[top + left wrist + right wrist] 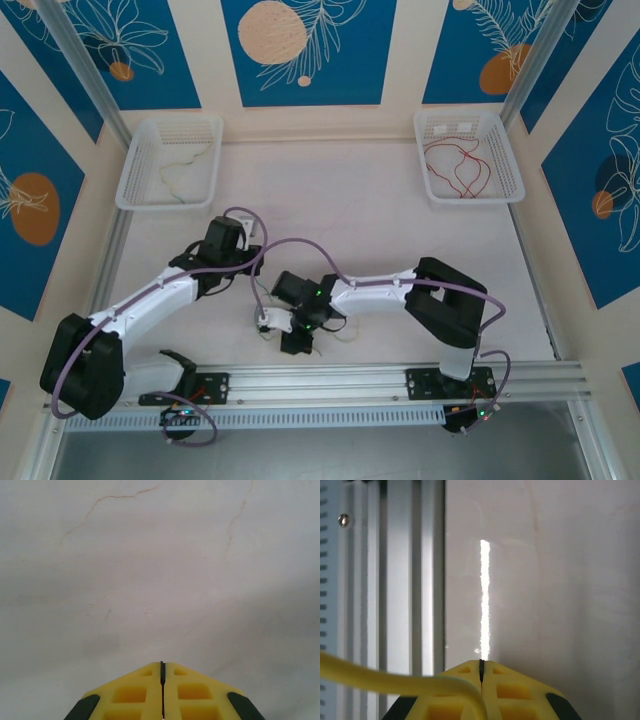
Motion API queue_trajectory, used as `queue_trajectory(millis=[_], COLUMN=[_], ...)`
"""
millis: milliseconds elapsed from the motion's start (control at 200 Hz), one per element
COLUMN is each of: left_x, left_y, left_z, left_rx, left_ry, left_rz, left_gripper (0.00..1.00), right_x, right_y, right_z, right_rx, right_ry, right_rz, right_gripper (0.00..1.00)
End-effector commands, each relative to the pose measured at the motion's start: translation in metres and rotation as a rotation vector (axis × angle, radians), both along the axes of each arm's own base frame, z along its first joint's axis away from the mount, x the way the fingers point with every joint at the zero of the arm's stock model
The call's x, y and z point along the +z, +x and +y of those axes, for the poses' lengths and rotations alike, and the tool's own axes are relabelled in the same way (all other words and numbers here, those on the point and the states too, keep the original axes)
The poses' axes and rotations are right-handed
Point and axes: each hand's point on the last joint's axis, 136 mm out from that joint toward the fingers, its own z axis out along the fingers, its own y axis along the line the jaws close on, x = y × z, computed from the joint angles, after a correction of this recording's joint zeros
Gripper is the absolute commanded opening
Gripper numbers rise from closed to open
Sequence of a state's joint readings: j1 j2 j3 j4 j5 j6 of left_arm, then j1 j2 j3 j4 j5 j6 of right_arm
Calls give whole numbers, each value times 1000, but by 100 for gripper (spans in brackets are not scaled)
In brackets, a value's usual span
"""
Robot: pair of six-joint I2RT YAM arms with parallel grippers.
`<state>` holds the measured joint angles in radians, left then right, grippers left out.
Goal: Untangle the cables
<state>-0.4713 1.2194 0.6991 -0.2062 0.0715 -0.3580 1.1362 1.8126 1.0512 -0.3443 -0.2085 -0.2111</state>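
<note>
A yellow cable (395, 680) sweeps in from the left and passes over the closed fingers of my right gripper (481, 662), which points at the near rail. In the top view this gripper (296, 343) hangs low over the table's front middle. My left gripper (162, 665) is shut with nothing seen between its fingers, close above the white table. Two faint orange veins mark the table ahead of it. Red cables (458, 170) lie in the right basket. A thin green-yellow cable (185, 172) lies in the left basket.
Two white mesh baskets stand at the back, one left (140, 195) and one right (505, 190). An aluminium rail (350, 380) runs along the near edge and shows beside the right gripper (395, 580). Both forearms cross the table's front middle, trailing thick purple arm cables (300, 243).
</note>
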Motion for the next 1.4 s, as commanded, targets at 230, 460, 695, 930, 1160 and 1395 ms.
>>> queue_trajectory(millis=[230, 460, 695, 930, 1160, 1395], left_x=[38, 26, -14, -38, -44, -23], left_y=[-20, -30, -27, -39, -42, -34], left_z=[-46, -55, -51, -66, -69, -67], left_rx=[-290, -357, -311, -378, -397, -380], left_ry=[-190, -207, -128, -56, -42, -30], left_rz=[-56, 18, 157, 236, 261, 209], left_gripper=[23, 39, 45, 49, 0, 0], right_x=[11, 21, 14, 8, 17, 32], right_y=[56, 75, 85, 100, 122, 141], right_z=[0, 3, 3, 1, -6, -21], right_rx=[-76, -113, -147, -191, -248, -340], right_ry=[50, 64, 88, 67, 47, 47], right_rz=[-151, -231, -337, -438, -563, -694], right_gripper=[0, 0, 0, 0, 0, 0])
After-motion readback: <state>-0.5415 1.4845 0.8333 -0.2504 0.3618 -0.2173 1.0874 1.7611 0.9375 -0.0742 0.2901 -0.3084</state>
